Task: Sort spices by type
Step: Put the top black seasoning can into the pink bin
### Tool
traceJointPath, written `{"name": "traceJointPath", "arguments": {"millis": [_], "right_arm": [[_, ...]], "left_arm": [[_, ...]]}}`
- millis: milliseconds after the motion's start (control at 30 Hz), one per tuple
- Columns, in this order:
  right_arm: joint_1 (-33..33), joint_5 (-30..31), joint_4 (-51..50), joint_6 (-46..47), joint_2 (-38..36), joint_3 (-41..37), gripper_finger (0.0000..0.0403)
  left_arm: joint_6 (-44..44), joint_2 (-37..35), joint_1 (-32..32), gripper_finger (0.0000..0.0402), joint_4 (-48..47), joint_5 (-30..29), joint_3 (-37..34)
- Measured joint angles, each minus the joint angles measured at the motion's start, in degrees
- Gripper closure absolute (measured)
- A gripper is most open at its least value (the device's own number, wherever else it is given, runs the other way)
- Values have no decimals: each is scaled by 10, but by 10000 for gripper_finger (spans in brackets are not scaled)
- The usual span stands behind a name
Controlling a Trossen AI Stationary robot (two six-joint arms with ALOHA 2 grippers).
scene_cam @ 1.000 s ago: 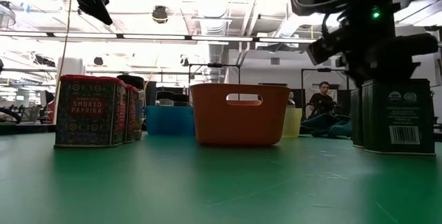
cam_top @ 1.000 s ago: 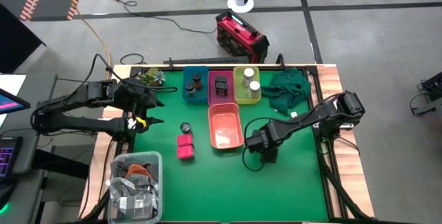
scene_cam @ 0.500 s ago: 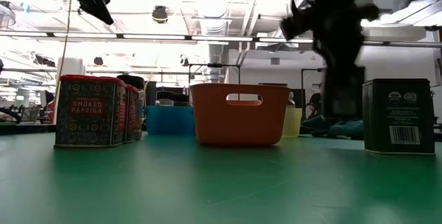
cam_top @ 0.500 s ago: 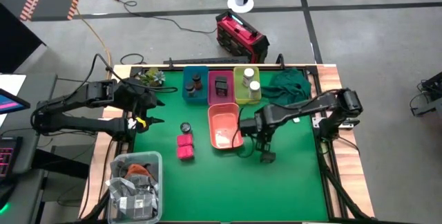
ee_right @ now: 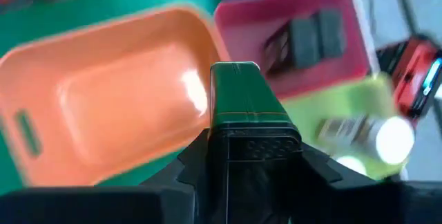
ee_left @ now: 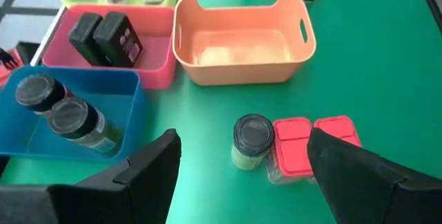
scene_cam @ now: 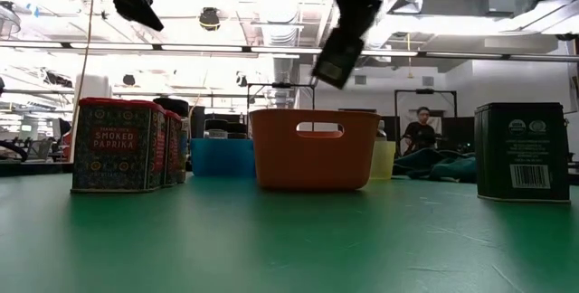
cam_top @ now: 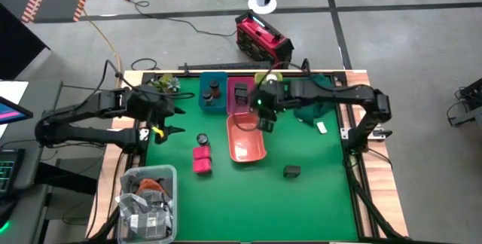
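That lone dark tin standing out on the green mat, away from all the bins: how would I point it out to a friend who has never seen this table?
Start at the salmon bin in the middle of the green mat. Toward the table's right and nearer its front edge, a dark boxy tin stands alone. Unlike the magenta blocks and the round jar on the bin's other side, it has no neighbours.
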Motion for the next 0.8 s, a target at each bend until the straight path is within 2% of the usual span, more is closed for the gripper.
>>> {"name": "traceJointPath", "arguments": {"millis": [200,367,800], "right_arm": [[-41,-2,74,-58,10,3,228],[-69,-5,84,-96,55,41,235],[-179,-14,-32,-202,263,336,235]], "left_arm": [[-2,0,0,100,12,0,-1],[6,0,3,100,18,-13,1],[8,0,14,100,15,9,1]]}}
